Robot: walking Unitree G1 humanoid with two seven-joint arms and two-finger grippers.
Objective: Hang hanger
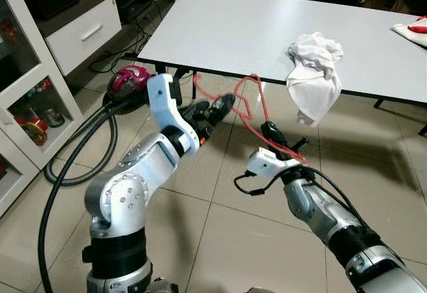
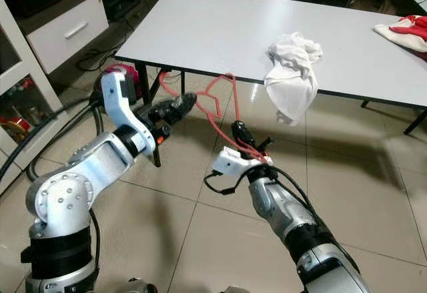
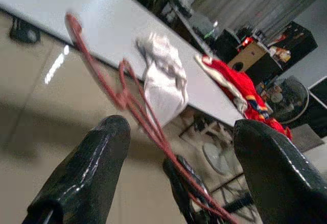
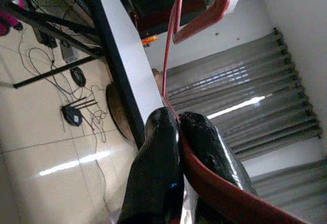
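Right gripper (image 1: 269, 131) jaws clamp red hanger (image 1: 250, 109) below table edge (image 1: 220, 71); left gripper (image 1: 215, 109) gapes beside.

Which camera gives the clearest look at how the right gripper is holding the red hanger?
The right wrist view: the right gripper has its two black fingers pinched shut on the red hanger. The eye views show the whole hanger rising from that gripper toward the table edge, but small. The left wrist view shows the hanger between the open left gripper fingers.

Table (image 1: 220, 33) spanned the upper frame, cloth (image 1: 313, 73) draped over its near edge (right of centre); hanger (image 1: 257, 116) lay below it, centre frame.
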